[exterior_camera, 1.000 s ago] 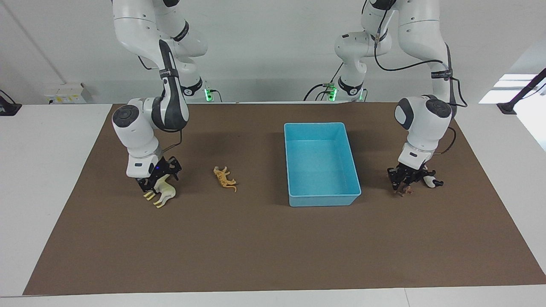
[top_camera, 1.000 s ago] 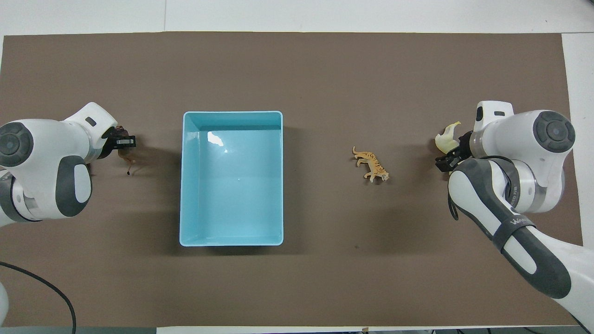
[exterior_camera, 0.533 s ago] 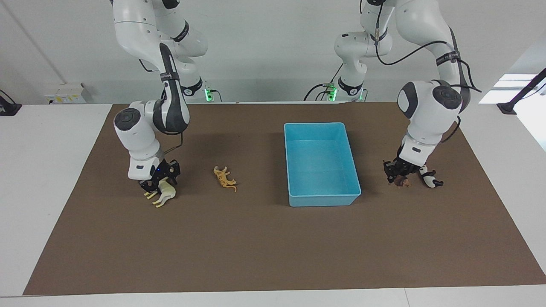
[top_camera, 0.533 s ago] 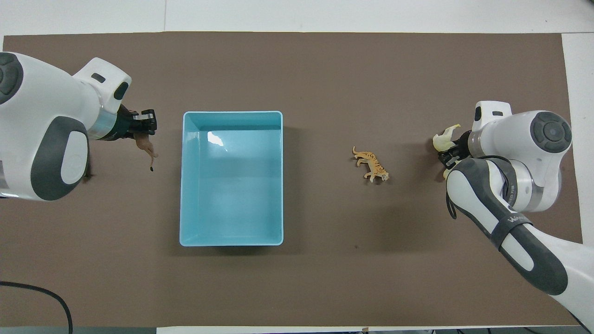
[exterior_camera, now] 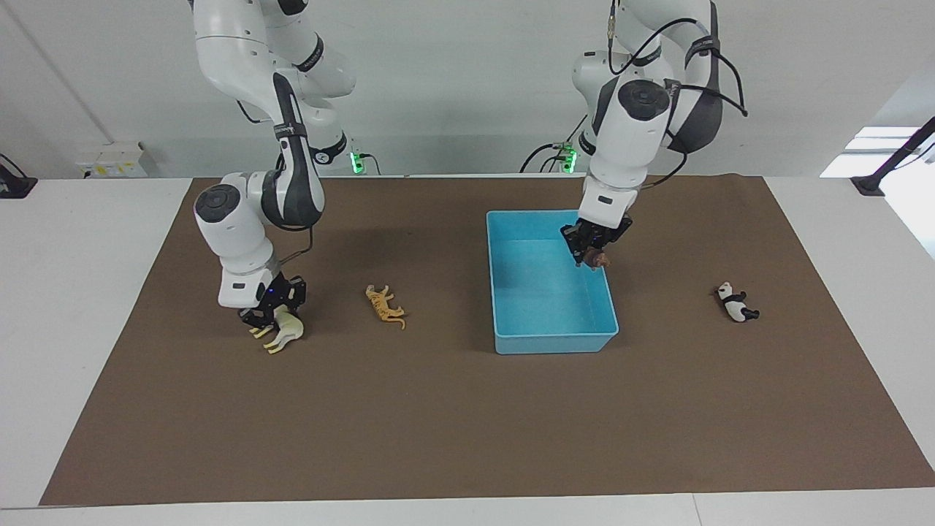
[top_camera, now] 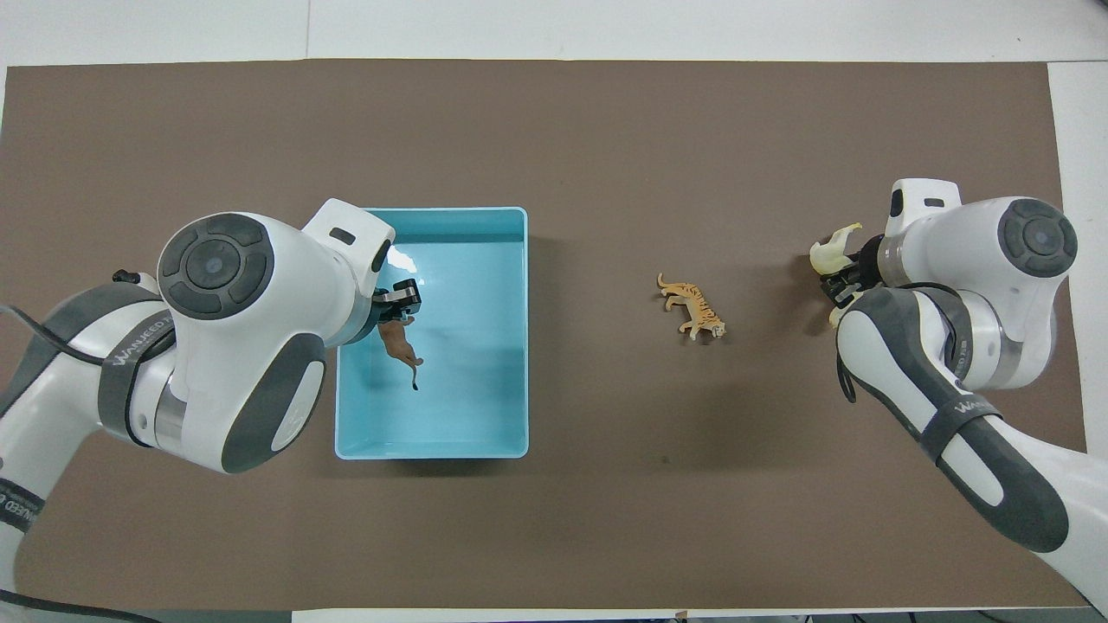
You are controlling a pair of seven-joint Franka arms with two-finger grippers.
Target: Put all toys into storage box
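Note:
My left gripper (exterior_camera: 589,252) is shut on the dark brown lion (exterior_camera: 598,258) and holds it in the air over the light blue storage box (exterior_camera: 554,343), near the wall toward the left arm's end; the lion (top_camera: 400,344) hangs tail down over the box (top_camera: 433,451). My right gripper (exterior_camera: 270,315) is down on the pale cream camel (exterior_camera: 285,332) and shut on it at mat level. The orange tiger (exterior_camera: 384,305) lies on the mat between the camel and the box. The panda (exterior_camera: 736,303) lies toward the left arm's end; my left arm hides it in the overhead view.
A brown mat (exterior_camera: 467,424) covers the table. The box holds nothing on its floor. The tiger (top_camera: 692,307) and camel (top_camera: 829,253) lie at the right arm's end.
My left gripper lifted the lion from beside the panda and carried it over the box. My right gripper stayed low on the camel and shifted it slightly.

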